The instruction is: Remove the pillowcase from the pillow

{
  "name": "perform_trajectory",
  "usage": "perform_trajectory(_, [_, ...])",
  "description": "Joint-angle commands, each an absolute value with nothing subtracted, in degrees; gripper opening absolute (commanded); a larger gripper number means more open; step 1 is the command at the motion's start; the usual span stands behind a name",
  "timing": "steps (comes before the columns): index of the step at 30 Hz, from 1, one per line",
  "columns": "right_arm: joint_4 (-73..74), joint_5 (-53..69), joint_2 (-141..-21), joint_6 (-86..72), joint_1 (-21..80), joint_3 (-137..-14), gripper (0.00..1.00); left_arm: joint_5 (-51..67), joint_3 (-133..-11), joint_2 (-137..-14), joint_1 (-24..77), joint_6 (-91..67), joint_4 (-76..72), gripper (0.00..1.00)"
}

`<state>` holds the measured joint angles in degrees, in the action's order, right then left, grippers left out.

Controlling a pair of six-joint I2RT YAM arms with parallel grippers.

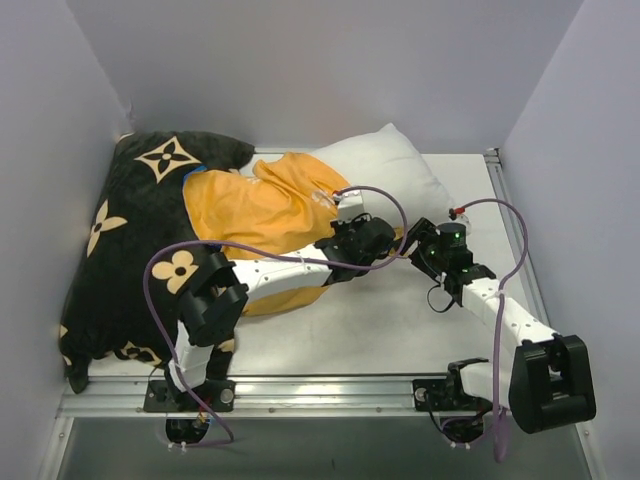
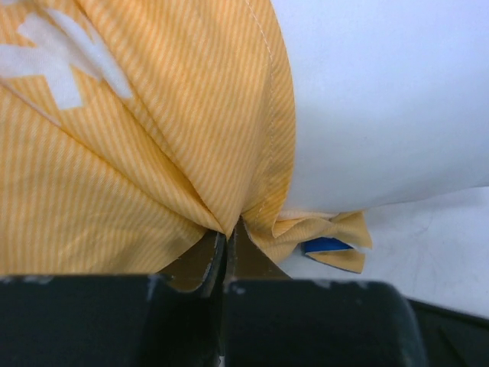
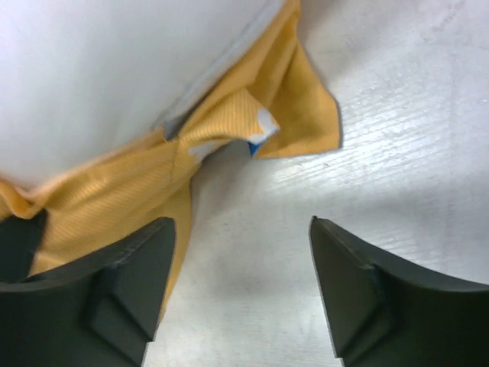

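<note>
On the white table (image 1: 400,330), with the orange pillowcase (image 1: 260,205) bunched over the left half of the pillow (image 1: 385,165), I am pinching its hem in the closed left gripper (image 2: 227,243) while the right gripper (image 3: 241,260) is hanging wide open, so I judge pulling now could drag the unpinned pillow along

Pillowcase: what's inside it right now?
The white pillow: its right end sticks out bare past the pillowcase hem. The rest is under orange fabric, so how far in it reaches cannot be seen. The left gripper is shut on the pillowcase.
</note>
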<state>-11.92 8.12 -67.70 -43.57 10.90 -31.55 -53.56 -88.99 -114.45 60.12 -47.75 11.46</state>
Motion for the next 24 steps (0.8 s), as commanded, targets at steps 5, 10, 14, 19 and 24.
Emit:
perform_trajectory(5, [-9.33,1.34,-66.79,-34.37,18.71,-41.73,0.91,-51.25,-77.97,-100.47,59.77,-50.01,13.10,0.00])
perform_trajectory(10, [-11.60,-2.73,-72.75,-35.68,22.58,-44.91,1.00,-48.69,-70.60,-92.84,59.77,-51.33,12.49,0.00])
perform_trajectory(14, [-15.20,-5.95,-78.46,-38.58,27.49,-47.36,1.00,-45.97,-66.55,-88.43,59.68,-49.49,10.11,0.00])
perform_trajectory(19, [-6.61,-9.75,-88.13,-38.15,29.71,-58.43,0.47,-41.05,-62.76,-82.55,58.55,-46.67,10.55,0.00])
perform_trajectory(24, [7.71,-16.86,-83.59,-34.46,28.74,-67.75,0.00,-36.83,-58.81,-78.14,53.80,-46.06,14.32,0.00])
